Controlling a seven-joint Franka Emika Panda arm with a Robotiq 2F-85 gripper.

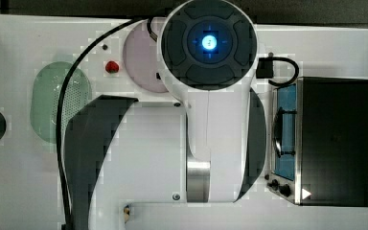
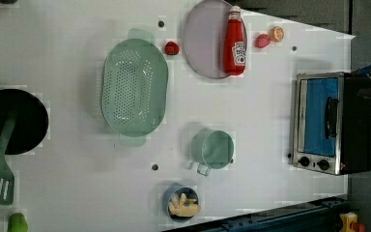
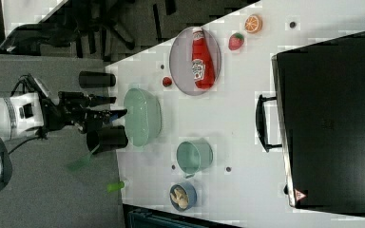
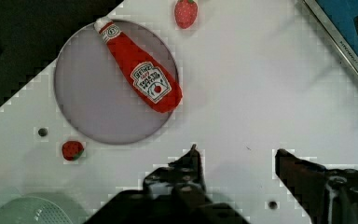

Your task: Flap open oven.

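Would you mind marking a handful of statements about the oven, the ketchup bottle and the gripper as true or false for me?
1. The oven door is shut. True: the glass sits flush in the silver frame.
2. The ketchup bottle stands upright on the table. False: it lies flat on the grey plate.
3. The gripper is open and holds nothing. True: bare table shows between the fingers.
4. The gripper grips the oven's handle. False: the handle is free, with the gripper well away from it.
5. A green colander holds the strawberry. False: the strawberry lies on the table near the plate.
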